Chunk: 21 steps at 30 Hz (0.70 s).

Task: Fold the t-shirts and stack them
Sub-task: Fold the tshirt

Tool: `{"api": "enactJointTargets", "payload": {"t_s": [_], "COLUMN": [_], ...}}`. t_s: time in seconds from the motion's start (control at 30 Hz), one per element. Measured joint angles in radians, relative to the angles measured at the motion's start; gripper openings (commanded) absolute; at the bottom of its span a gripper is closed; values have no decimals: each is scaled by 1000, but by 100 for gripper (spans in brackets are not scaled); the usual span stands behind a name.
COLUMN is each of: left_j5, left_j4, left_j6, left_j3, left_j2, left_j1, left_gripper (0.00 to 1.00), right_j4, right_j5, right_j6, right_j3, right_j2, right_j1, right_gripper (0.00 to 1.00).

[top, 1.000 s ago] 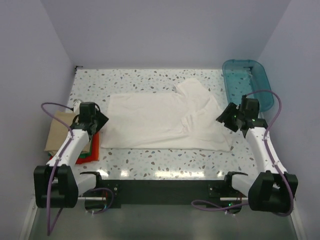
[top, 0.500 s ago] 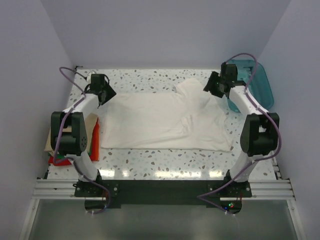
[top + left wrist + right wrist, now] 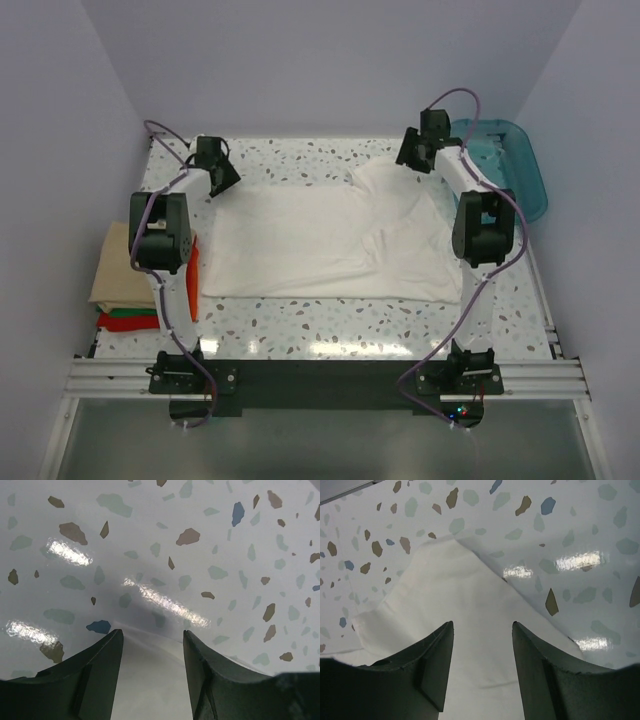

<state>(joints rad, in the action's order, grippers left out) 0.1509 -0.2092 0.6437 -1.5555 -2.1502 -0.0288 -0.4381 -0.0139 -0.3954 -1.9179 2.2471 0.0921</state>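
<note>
Over the last second both arms reached further out and came down a little at the far side of the table (image 3: 300, 325). The left gripper (image 3: 222, 180) now sat at the far left corner of the white t-shirt (image 3: 320, 240), and the right gripper (image 3: 408, 155) at its far right bump, near the teal bin (image 3: 520, 170) but clear of it. The shirt itself looked unmoved: spread flat mid-table, with the right part rumpled and doubled over. My read: the approach was done, the grasp of the far edge not yet made, and the fold not started. In the left wrist view the jaws stood wide apart and empty. The shirt's corner lay just at and below the gap, with bare speckled table ahead of the tips. In the right wrist view the jaws were also wide and holding nothing. Cloth filled the gap between the fingers, and a pointed flap ran on ahead of them. Whether either set of tips touched the cloth could not be told. Well apart at the left edge sat the folded pile, a tan shirt (image 3: 125, 275) on top and a red shirt (image 3: 130, 322) showing under it, with no gripper near it. The white one likely still needed folding before it could go there.
</note>
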Motion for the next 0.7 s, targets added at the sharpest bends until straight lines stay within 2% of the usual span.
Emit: {"api": "enactJointTargets", "payload": {"t_s": [0.7], "left_j5": [45], "left_j4": [-4], "left_j6": [-2], "left_j3": [0], "left_j2": [-26], "left_j1": [-1], "left_gripper": [54], "right_j4": [6], "right_j5": [-38], "right_j6": [86], "right_j3": [-336], "right_j2": [314], "right_j1": [24], "right_gripper": [60]}}
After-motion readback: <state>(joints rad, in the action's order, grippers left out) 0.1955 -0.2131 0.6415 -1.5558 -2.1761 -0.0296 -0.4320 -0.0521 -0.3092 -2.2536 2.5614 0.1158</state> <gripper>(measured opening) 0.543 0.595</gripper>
